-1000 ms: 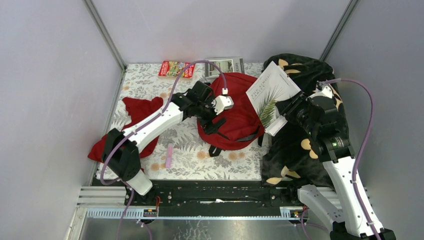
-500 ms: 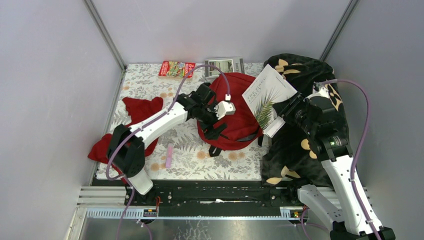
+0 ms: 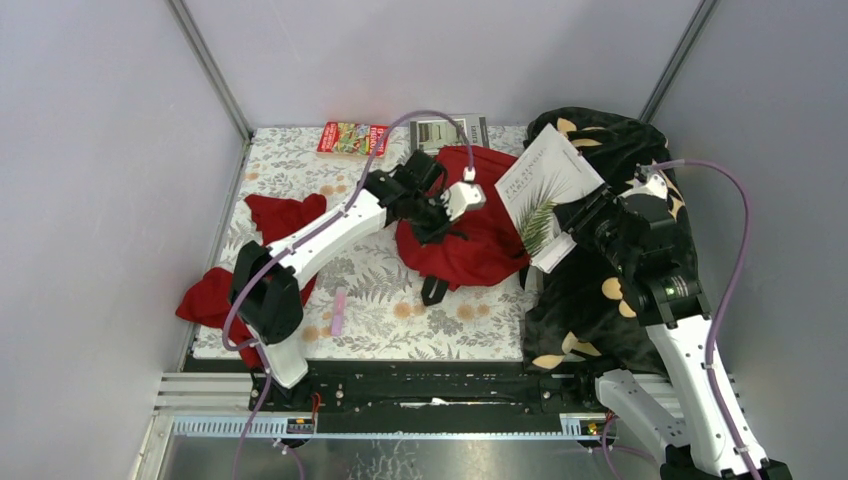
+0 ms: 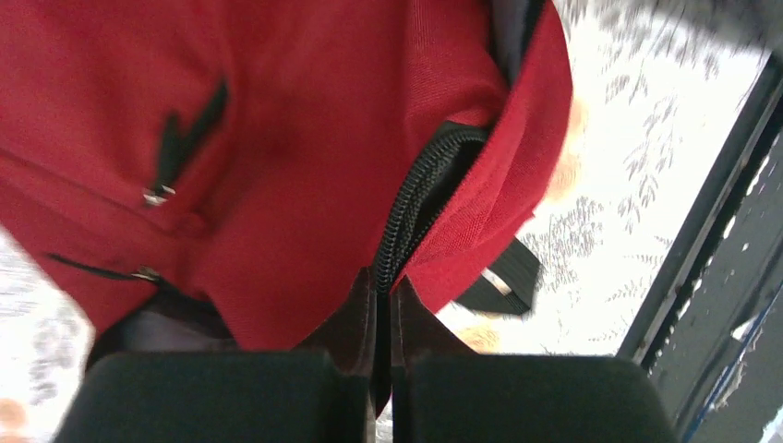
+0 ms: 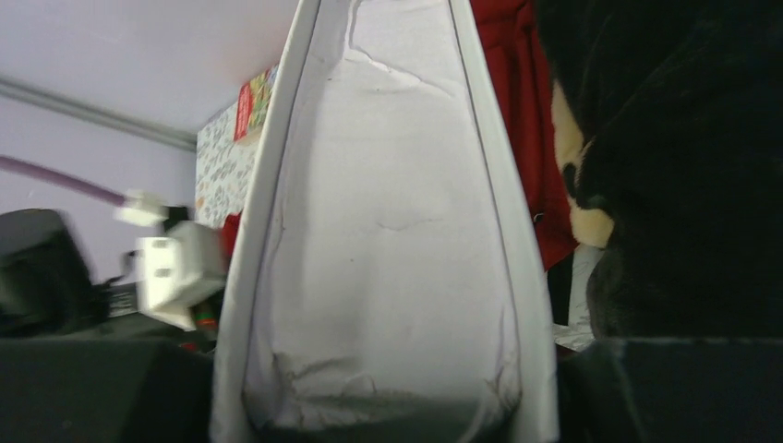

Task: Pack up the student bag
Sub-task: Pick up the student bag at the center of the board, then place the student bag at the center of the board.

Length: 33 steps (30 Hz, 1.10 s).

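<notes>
Student bag (image 3: 485,245), soft and floppy, slumps beside the black blanket (image 3: 585,310).
Left hand (image 4: 386,286) pinches its zipper rim (image 4: 420,198), likely the firmest hold; right hand (image 3: 563,232) clamps a white book (image 3: 545,175).

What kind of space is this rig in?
Probably a lab data-collection cell, not a real room: plain grey partition walls box in the workspace, an aluminium rail runs along its near edge, and the student bag lies on a floral tablecloth like a staged prop.
</notes>
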{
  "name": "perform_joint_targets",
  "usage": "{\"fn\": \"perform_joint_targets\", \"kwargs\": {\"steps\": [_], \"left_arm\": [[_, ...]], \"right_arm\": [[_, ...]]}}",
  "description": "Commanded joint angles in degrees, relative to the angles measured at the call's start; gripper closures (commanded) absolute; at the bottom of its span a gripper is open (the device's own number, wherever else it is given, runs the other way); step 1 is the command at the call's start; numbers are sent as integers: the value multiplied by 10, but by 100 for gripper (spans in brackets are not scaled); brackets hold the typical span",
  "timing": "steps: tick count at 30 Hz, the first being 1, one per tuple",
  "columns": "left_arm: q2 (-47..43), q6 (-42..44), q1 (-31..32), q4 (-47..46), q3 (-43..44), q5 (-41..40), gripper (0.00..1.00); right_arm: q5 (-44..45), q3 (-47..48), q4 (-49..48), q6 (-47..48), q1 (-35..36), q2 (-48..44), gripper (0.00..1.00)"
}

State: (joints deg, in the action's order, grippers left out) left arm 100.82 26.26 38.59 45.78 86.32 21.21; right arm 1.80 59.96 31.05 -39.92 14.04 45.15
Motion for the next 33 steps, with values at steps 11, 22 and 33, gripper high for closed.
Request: {"fn": "perform_joint_targets", "kwargs": {"steps": [11, 22, 33], "left_arm": [[60, -299, -216, -84, 408, 82, 100], [-88, -427, -306, -370, 294, -99, 100], [-141, -342, -356, -221, 412, -328, 100]], "right_arm": [[163, 44, -63, 23, 0, -69, 75], [81, 39, -68, 8, 0, -33, 75], [40, 22, -87, 0, 0, -16, 75]]}}
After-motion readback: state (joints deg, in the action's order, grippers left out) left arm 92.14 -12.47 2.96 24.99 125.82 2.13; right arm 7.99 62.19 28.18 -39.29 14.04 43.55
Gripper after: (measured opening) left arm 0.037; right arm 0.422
